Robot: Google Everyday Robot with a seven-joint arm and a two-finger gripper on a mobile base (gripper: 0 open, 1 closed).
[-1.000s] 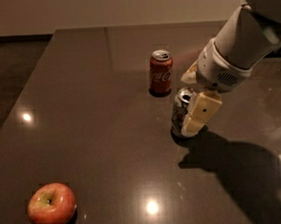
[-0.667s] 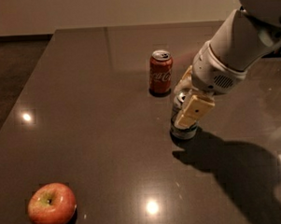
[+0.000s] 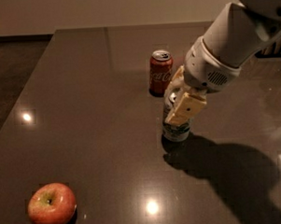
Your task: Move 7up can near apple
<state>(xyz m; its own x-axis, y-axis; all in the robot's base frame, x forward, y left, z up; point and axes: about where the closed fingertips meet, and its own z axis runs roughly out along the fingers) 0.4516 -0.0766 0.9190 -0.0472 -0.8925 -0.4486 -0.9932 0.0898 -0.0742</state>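
The 7up can [image 3: 176,132], silver-white with green lettering, stands upright near the middle of the dark table [image 3: 84,116]. My gripper [image 3: 176,111] comes down from the upper right and is closed around the can's upper half. One cream finger [image 3: 185,109] lies across the can's front, and the other is behind it. The can's top is partly hidden by the fingers. The apple [image 3: 51,206], red with a yellow-green patch, sits far off at the front left of the table.
A red cola can [image 3: 160,72] stands upright just behind and left of the 7up can, about a can's width away. The table's left edge runs diagonally along the dark floor [image 3: 8,82]. My arm's shadow falls to the right of the can.
My gripper has closed on the 7up can. Can and gripper have shifted slightly to the left. The apple and cola can have not moved.
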